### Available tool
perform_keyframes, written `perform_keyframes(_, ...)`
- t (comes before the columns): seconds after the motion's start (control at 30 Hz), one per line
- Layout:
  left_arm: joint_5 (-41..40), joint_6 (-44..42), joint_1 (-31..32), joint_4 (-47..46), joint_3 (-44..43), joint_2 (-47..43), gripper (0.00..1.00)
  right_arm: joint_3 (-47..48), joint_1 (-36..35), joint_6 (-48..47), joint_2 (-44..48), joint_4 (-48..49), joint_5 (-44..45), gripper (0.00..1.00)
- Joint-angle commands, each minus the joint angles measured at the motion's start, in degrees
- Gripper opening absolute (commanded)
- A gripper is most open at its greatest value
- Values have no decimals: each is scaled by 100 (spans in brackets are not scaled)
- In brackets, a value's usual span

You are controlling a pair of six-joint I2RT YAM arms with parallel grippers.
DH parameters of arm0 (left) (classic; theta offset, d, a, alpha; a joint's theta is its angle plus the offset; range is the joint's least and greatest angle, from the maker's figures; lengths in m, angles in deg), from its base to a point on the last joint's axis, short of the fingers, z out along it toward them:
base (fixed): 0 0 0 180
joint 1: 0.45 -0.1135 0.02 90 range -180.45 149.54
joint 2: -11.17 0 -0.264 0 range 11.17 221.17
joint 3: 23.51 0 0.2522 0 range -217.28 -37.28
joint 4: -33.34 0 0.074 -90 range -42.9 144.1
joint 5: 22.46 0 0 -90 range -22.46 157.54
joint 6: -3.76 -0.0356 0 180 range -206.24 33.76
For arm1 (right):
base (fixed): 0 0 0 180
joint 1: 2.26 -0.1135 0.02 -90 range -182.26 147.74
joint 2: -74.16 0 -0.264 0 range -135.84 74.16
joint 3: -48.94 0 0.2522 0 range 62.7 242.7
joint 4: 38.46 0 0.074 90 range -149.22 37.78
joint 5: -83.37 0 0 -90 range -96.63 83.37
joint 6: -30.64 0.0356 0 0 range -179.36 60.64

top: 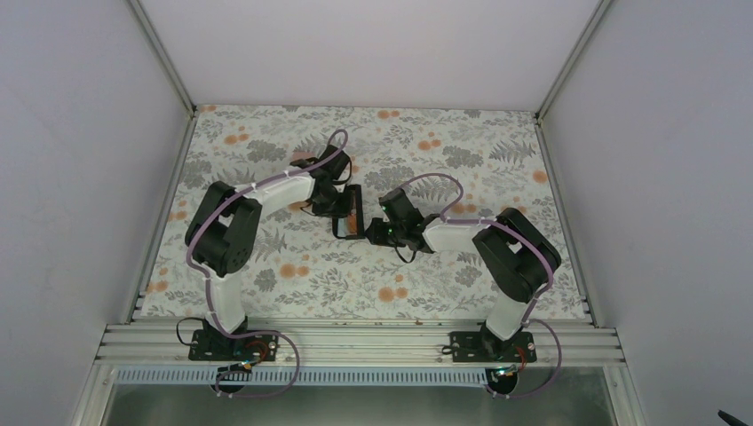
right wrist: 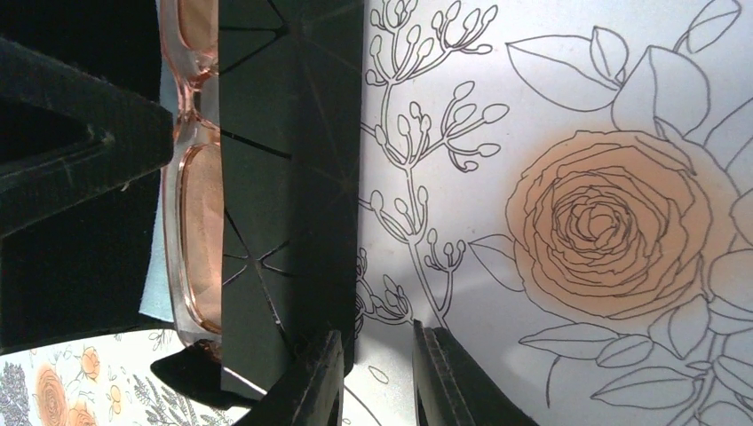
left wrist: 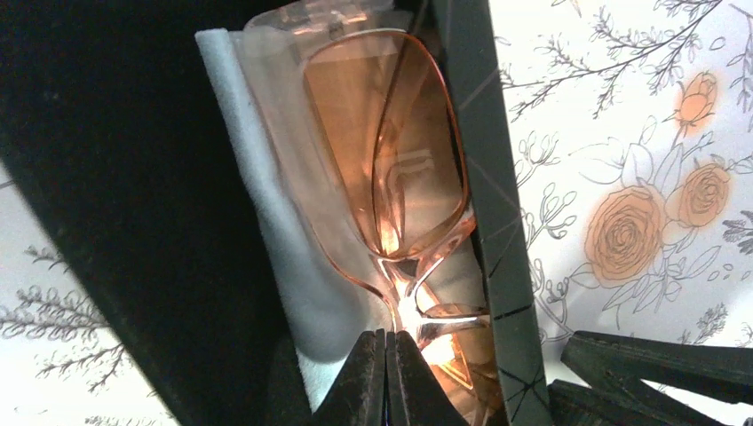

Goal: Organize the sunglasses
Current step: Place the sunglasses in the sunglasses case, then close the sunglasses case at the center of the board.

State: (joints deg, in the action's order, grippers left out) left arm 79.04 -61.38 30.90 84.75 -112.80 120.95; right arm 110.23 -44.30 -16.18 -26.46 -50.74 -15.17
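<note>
**Floral bench (top: 266,293) sees pink glasses meet their black case**

White-walled and flower-printed, the workspace has both arms meeting at its centre over a black oblong case (top: 352,213). Inside the case lie the pale orange-pink sunglasses (left wrist: 391,151). They rest against a light-blue cloth (left wrist: 266,204) on the 9 o'clock side in the left wrist view — cloth and glasses are the only contents visible.

The left pincer (left wrist: 388,344) reaches in from the case's 9 o'clock in the overhead view. Its fingers are pressed together at the bridge of the frame, apparently pinching it. The right pincer (right wrist: 377,377) sits at the case's 4 o'clock corner with fingers apart. The case's wall edge stands just beside its 9 o'clock finger, and bare bench shows through the gap. No second pair of glasses shows in any view.

The step in hand looks like seating the glasses in the case. To do it well, the left arm should lower the frame flat onto the cloth. It should let go only once both lenses sit below the wall — a thin frame may tilt or spring out if released early. The right pincer would best steady the wall so the case cannot slide, with its tips kept off the lenses.
</note>
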Motion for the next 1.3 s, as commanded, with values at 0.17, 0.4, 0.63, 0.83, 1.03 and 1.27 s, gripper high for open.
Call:
perform_keyframes(0.17,136,-138,55,9,-283,295,3,99,-50,28,-39,-83,18,23)
perform_keyframes(0.4,-285,-102,64,312,-428,-145,18,95,-50,50,109,-193,266,23)
perform_keyframes(0.63,-591,-30,49,448,-600,-794,28,169,-50,92,139,-396,642,24)
perform_keyframes(0.83,-1533,718,-193,-47,397,-1704,16,403,-50,-53,-135,-552,702,24)
perform_keyframes(1.03,-1120,775,-296,-355,1051,-1564,13,608,-50,-240,-351,-573,485,24)
perform_keyframes(1.27,-614,719,-297,-785,1349,-1202,13,696,-50,-301,-481,-576,326,24)
